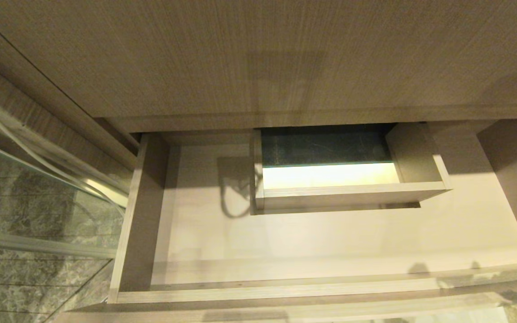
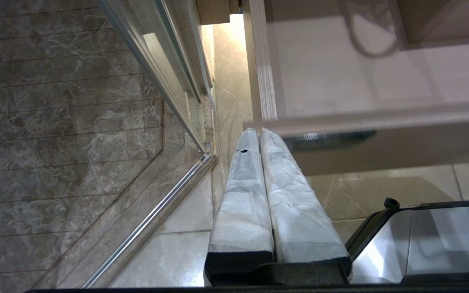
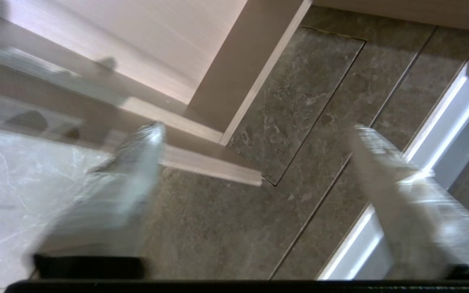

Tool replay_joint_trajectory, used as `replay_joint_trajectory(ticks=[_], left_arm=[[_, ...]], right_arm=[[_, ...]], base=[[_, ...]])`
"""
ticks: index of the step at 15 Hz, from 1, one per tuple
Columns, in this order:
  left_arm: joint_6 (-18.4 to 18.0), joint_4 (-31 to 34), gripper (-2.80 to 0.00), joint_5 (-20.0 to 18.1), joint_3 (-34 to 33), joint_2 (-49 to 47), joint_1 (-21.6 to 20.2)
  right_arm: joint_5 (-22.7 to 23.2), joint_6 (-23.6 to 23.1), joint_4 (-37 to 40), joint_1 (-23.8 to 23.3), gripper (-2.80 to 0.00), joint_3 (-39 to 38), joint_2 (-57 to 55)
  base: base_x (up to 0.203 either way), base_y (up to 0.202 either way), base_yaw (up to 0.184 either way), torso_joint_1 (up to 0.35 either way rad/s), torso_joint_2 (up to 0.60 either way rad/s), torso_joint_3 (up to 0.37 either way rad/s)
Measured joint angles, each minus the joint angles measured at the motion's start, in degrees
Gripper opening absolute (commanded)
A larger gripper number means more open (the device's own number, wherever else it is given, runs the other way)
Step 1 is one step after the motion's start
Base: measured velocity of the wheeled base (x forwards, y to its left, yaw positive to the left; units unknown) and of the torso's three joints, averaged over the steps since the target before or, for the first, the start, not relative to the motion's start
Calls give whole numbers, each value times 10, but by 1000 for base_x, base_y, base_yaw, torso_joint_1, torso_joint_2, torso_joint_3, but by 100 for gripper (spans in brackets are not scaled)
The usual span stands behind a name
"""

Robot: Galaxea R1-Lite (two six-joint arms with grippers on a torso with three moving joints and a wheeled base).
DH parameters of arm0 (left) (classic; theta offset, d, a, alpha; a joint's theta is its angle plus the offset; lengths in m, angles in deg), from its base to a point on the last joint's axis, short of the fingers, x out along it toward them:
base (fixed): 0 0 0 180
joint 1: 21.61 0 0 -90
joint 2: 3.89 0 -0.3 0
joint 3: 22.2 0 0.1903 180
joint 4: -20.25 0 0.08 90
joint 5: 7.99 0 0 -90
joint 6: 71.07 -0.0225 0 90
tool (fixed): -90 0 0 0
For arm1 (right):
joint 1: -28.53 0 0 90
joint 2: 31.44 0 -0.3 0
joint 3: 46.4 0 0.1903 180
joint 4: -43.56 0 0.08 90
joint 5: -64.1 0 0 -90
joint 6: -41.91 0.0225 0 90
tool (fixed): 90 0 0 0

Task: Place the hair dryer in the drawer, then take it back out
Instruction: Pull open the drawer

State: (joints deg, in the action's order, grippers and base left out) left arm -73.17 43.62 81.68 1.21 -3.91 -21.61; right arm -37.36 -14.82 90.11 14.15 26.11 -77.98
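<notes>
1. Wood-grain cabinet front filling the top of the head view, running from the left edge to the right.
2. The drawer pulled out below it, wide, shallow and light brown. Pale floor bare across the front and the left half. Flat front rail along the near edge.
3. Boxed cut-out at the drawer's rear middle, open-topped, dark at the back and brightly lit at its near inner face.
4. Looping shadow on the drawer floor, just beside the cut-out's left wall.
5. Glass panel with metal frame off the drawer's left side, over dark marbled tiles; pale floor tile nearer the robot.
6. Left tool below the drawer's front left corner, its two white-wrapped fingers pressed together, nothing between them. Tips near the underside of the front rail; contact cannot be told.
7. Right tool beside the drawer's front right corner, over dark tiles, fingers spread wide apart, holding nothing.
8. The hair dryer: seen in none of the three views, neither in the visible part of the drawer nor in either tool.
</notes>
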Motion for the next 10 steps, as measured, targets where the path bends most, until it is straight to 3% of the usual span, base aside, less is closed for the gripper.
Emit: replay_joint_trajectory(ticks=[8, 10], left_arm=[[0, 0, -280, 0, 0, 0, 0], [0, 0, -280, 0, 0, 0, 0]], right_arm=[[-5, 35, -2, 0, -280, -22, 0], [-6, 81, -7, 0, -280, -30, 2]], base=[[0, 0, 0, 0, 0, 0], [0, 0, 0, 0, 0, 0]])
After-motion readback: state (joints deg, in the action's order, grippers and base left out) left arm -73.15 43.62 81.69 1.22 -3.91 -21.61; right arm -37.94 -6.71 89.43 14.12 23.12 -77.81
